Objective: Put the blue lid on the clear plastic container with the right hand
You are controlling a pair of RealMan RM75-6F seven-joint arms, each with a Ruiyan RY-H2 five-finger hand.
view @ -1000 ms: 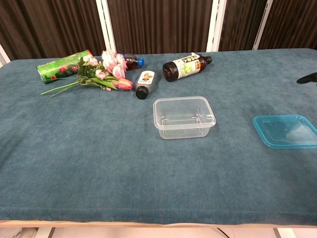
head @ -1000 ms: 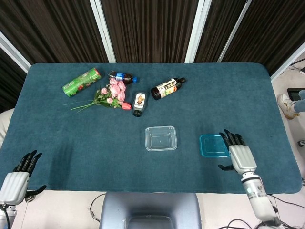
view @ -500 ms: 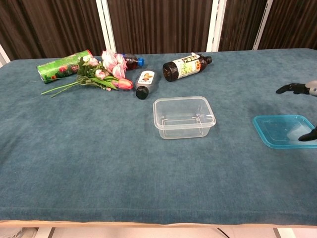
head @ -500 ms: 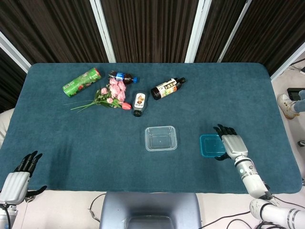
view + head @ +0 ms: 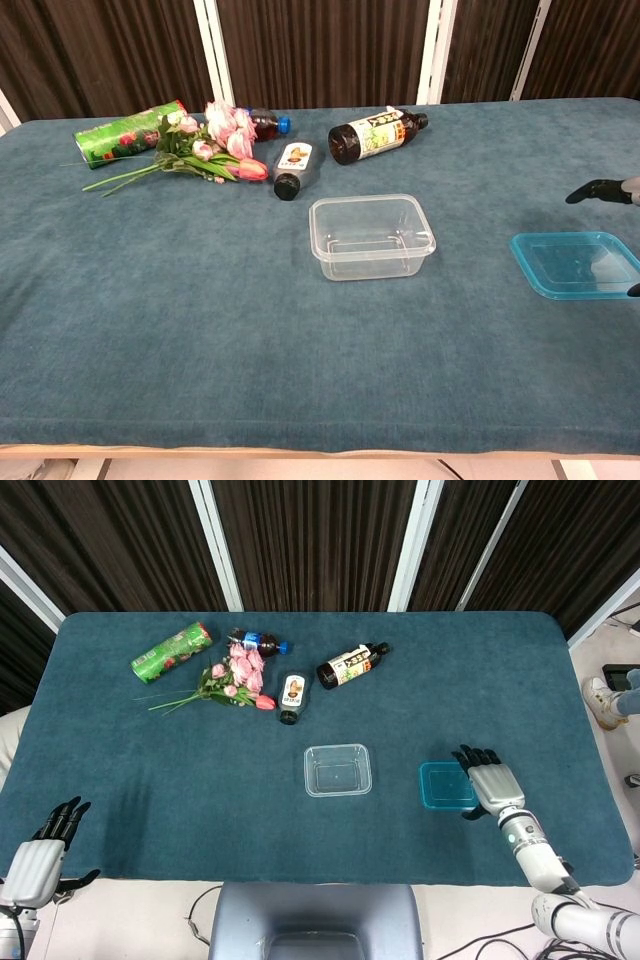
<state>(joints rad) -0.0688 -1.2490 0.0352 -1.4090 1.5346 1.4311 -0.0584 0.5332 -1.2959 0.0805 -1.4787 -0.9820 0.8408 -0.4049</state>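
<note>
The blue lid (image 5: 446,785) (image 5: 577,264) lies flat on the teal cloth, right of the clear plastic container (image 5: 338,770) (image 5: 371,237), which stands upright and empty. My right hand (image 5: 492,780) hovers at the lid's right edge with its fingers spread, holding nothing; only its fingertips (image 5: 598,190) show at the chest view's right border. My left hand (image 5: 40,852) hovers over the table's front left corner, fingers apart and empty.
At the back left lie a green can (image 5: 171,651), a pink flower bunch (image 5: 232,677), a blue-capped bottle (image 5: 256,640), a small dark bottle (image 5: 292,697) and a brown sauce bottle (image 5: 351,665). The table's right edge (image 5: 600,770) is close to my right hand.
My right hand slid left to the lid's right edge, then eased slightly right and toward the front. The lid, the container and the left hand have stayed put.
</note>
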